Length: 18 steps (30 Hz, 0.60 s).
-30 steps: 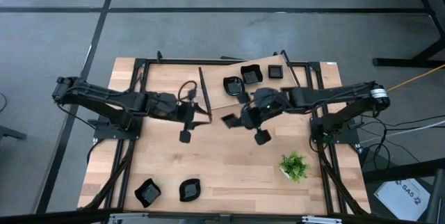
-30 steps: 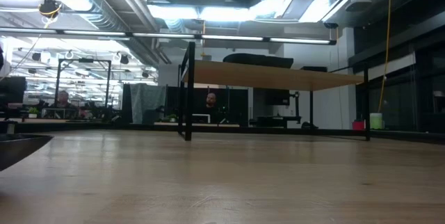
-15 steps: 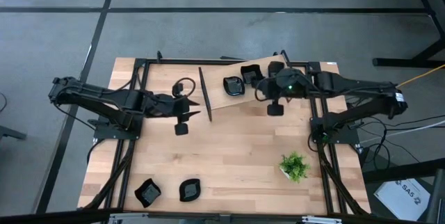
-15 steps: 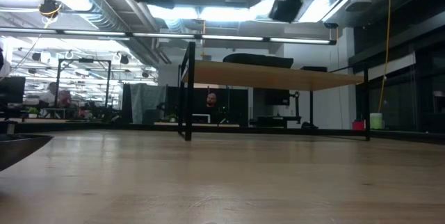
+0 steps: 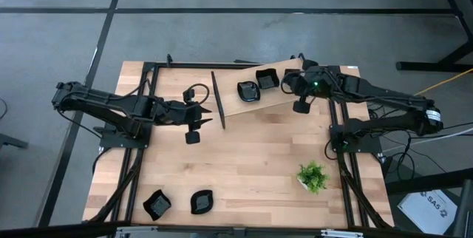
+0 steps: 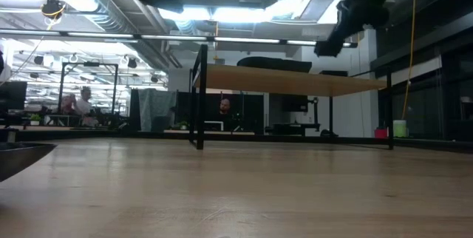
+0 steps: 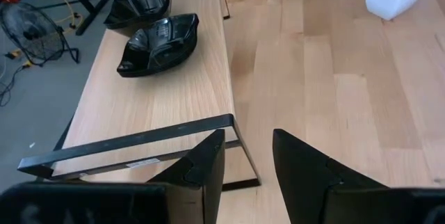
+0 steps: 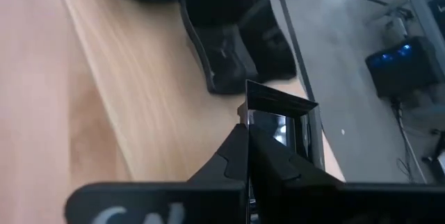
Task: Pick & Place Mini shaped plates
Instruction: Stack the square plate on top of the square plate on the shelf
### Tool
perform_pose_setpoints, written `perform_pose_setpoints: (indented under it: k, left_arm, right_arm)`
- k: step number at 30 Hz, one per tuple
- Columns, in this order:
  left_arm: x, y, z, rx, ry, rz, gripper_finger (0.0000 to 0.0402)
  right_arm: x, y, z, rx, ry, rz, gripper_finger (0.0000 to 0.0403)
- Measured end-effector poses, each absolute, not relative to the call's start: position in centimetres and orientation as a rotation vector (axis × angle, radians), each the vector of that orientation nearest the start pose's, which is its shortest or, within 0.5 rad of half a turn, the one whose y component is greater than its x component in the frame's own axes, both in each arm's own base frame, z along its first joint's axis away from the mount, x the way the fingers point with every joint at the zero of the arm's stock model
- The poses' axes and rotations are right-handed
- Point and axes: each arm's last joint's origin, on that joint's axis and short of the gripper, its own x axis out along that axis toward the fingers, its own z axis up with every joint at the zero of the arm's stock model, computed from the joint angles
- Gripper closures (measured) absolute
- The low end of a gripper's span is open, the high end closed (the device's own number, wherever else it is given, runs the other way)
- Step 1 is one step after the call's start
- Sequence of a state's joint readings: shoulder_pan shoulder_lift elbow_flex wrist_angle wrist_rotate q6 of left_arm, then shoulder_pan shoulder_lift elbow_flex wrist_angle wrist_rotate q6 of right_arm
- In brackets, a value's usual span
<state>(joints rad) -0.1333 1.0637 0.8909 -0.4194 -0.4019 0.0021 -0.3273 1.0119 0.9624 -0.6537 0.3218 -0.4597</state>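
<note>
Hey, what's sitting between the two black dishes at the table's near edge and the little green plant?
Nothing: in the high view, only bare wood lies between the two dishes and the plant.

Four cameras: one overhead, one at table height, one on each wrist.

The table (image 5: 244, 157) is seen from straight above in the high view, whole, with both arms and the grey floor around it. From the low view it is crossed level at board height toward the room behind, the raised shelf (image 6: 292, 81) being shared with the high view. The shelf edge and two black plates (image 7: 158, 40) are framed closely from the left wrist; the same shelf is viewed nearer still from the right wrist.
</note>
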Motion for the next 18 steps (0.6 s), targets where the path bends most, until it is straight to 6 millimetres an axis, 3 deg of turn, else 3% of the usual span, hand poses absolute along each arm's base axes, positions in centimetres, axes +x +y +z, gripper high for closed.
perform_pose_setpoints:
  k: [9,18]
  left_arm:
    - [22.1,-1.8,29.9,0.141,0.570,0.265,0.0288]
    - [22.1,-1.8,29.9,0.126,0.569,0.268,0.0288]
  right_arm:
    - [17.5,-9.0,28.4,-0.514,0.932,-0.467,0.0394]
    - [17.3,-9.9,28.5,-0.554,0.911,-0.448,0.0394]
